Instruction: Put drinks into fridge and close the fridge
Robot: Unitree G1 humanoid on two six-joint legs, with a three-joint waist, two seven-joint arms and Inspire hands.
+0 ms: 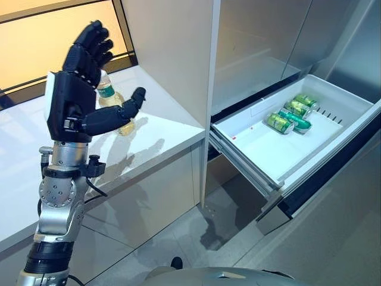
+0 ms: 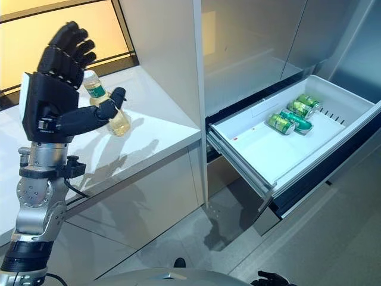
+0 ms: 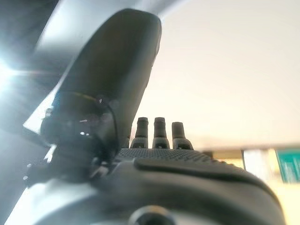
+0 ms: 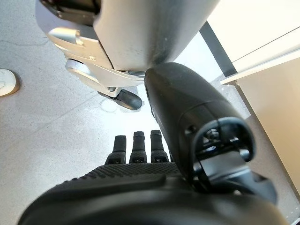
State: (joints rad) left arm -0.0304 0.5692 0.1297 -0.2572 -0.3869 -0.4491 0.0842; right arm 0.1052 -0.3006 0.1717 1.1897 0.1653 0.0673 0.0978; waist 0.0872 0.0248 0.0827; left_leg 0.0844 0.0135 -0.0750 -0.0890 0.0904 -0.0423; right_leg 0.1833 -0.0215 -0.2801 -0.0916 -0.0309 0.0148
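Note:
A clear bottle of yellow drink (image 2: 116, 122) with a green label stands on the white counter (image 1: 161, 134). My left hand (image 1: 71, 101) is raised in front of the bottle, open and empty, with its thumb stretched across the bottle's front; I cannot tell if it touches. It also shows in the left wrist view (image 3: 159, 136). The fridge drawer (image 1: 250, 158) is pulled out to the right, with green cans (image 1: 292, 114) lying at its back. My right hand (image 4: 136, 150) hangs low over the floor, open and empty.
A white cabinet wall (image 1: 178, 53) stands between the counter and the fridge. The grey fridge front (image 1: 262, 36) rises above the drawer. Grey tiled floor (image 1: 196, 238) lies below the drawer and counter.

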